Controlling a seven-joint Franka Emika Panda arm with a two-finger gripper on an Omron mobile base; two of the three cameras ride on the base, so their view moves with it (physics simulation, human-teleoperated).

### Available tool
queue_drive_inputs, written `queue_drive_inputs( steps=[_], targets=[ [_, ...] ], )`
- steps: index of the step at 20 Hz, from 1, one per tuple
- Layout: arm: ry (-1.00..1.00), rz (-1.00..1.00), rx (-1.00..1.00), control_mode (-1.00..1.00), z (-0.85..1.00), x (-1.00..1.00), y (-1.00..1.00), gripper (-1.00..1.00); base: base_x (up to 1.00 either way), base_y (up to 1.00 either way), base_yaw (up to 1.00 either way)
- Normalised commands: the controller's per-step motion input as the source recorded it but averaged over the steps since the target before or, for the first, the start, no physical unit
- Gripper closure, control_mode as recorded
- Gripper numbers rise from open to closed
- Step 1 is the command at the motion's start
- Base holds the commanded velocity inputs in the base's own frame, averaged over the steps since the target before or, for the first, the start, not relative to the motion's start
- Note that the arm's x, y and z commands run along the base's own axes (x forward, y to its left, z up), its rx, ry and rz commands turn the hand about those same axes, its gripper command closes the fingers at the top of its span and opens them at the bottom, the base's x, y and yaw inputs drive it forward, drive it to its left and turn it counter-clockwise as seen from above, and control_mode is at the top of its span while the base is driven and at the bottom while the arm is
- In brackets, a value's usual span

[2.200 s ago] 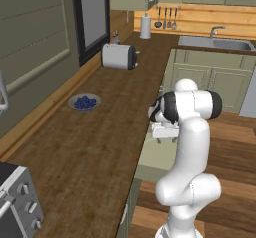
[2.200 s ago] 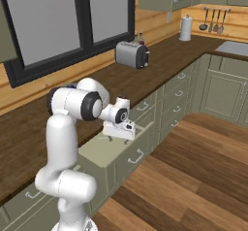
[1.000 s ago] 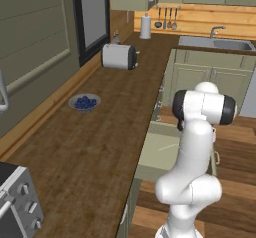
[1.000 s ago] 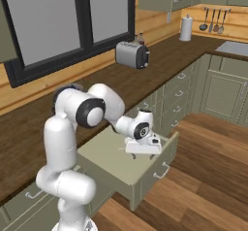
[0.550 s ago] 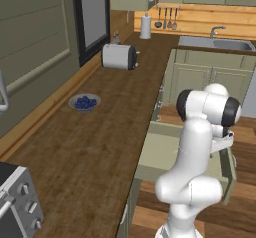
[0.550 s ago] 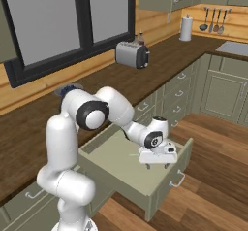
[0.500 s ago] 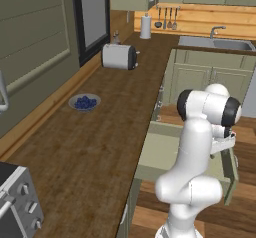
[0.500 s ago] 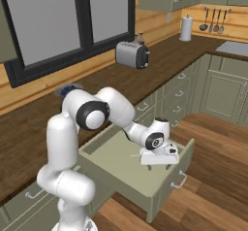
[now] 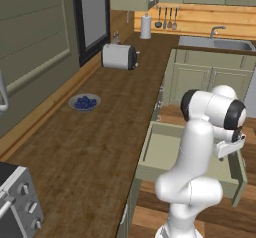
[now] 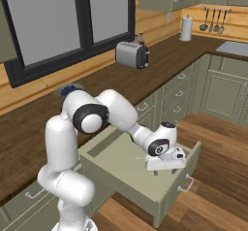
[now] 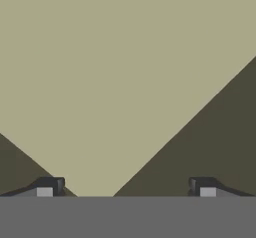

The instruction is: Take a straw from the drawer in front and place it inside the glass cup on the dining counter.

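Dark wood worktop (image 10: 160,65) runs along the wall over green cabinets, and below its edge the drawer (image 10: 172,192) stands pulled far out towards the floor. On the pale green floor of this drawer I see a very thin, pale line just beside the hand; I take it for the straw (image 10: 141,159), but it is so fine that I cannot be sure how it lies.

My gripper (image 10: 163,171) hangs low inside the drawer, near the front panel, with the fingers pointing down. Seen from the hand, the gripper (image 11: 125,189) has its two dark tips far apart and only bare drawer floor and shadow between them, so the jaws are wide open and hold nothing.

I judge that the opening of the drawer is done and the step in hand is the reach for the straw. The grasp is not yet made. For the next move I need to bring the hand sideways until the thin stick lies between the fingers, turn the wrist so the jaws cross it, go down close to the floor and close fully, because such a thin thing slips easily. Afterwards comes the lift and the way to the glass cup on the dining counter.

Farther off, a toaster (image 10: 131,54) and a bowl of blueberries (image 9: 84,102) stand on the worktop, well apart from the work.
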Motion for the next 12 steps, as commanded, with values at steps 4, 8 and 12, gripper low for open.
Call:
queue_drive_inputs(
  steps=[4,8,12],
  targets=[
    [-0.09,0.0,0.0,-1.0,0.39,0.19,0.37,-1.0,0.0,0.0,0.0],
    [-0.06,-0.01,0.0,-1.0,0.43,0.33,0.46,-1.0,0.0,0.0,0.0],
    [-0.01,-0.17,0.0,-1.0,0.23,0.3,0.36,-1.0,0.0,0.0,0.0]
  ],
)
